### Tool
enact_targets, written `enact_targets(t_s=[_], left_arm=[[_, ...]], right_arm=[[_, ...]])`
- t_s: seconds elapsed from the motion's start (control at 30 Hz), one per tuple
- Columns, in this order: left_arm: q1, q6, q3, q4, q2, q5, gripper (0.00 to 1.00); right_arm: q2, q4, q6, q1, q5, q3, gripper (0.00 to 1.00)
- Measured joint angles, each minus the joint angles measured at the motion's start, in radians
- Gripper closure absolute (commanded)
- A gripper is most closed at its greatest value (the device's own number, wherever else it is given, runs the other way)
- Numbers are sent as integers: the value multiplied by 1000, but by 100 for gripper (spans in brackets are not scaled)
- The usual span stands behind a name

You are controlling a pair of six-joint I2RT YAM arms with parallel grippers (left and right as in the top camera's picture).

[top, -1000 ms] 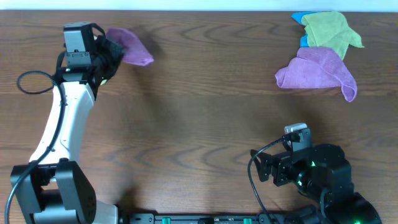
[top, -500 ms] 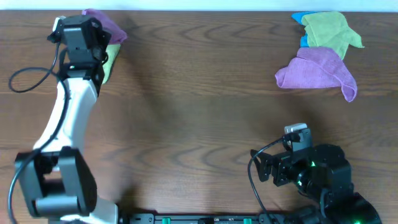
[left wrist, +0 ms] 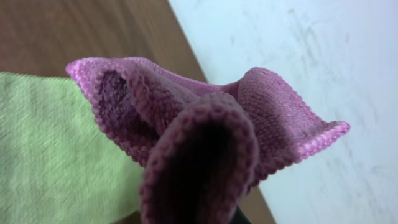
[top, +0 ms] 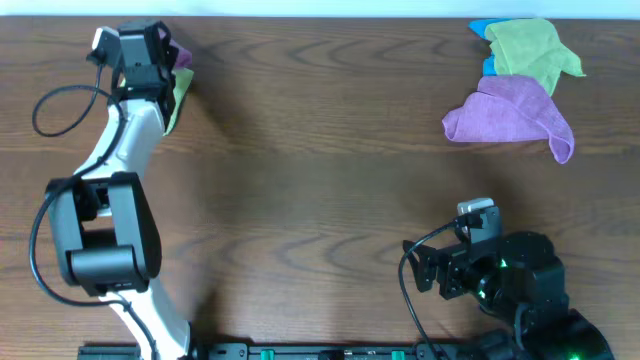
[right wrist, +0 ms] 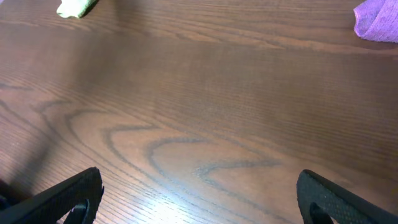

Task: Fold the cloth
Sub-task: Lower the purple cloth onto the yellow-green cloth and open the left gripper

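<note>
The cloth (left wrist: 205,124) was at the far left corner of the worktop (top: 320,180), bunched into thick rolled folds and raised off the surface. It was gripped by the left fingers (top: 160,65), which were closed on it; the folds hid the fingers themselves in the left wrist view. From overhead, only a small purple edge showed beside the left arm's head. A light green cloth (left wrist: 50,155) lay flat directly below and beside the held cloth, partly covered by the arm in the overhead view. A pale surface (left wrist: 298,62) beyond the worktop's far edge was visible behind the folds.

The right fingers (top: 425,268) were near the front right of the worktop, spread wide apart and holding nothing, with bare wood between them.

At the far right corner, well apart from both arms, a paler purple cloth (top: 510,115) lay crumpled. A second green cloth (top: 530,50) touched its far side, and a blue item (top: 487,66) showed under that green cloth's left edge.
</note>
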Motion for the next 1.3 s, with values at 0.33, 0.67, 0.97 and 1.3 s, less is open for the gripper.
enact_targets(t_s=[0.33, 0.67, 0.97, 1.3], left_arm=[[8, 0, 43, -2, 46, -26, 94], [26, -4, 44, -3, 77, -43, 94], [26, -23, 44, -51, 130, -23, 94], [43, -26, 47, -175, 130, -19, 94]], right_arm=[[0, 0, 0, 0, 0, 0, 1], [0, 0, 0, 0, 0, 0, 1], [0, 0, 0, 0, 0, 0, 1], [0, 0, 0, 0, 0, 0, 1]])
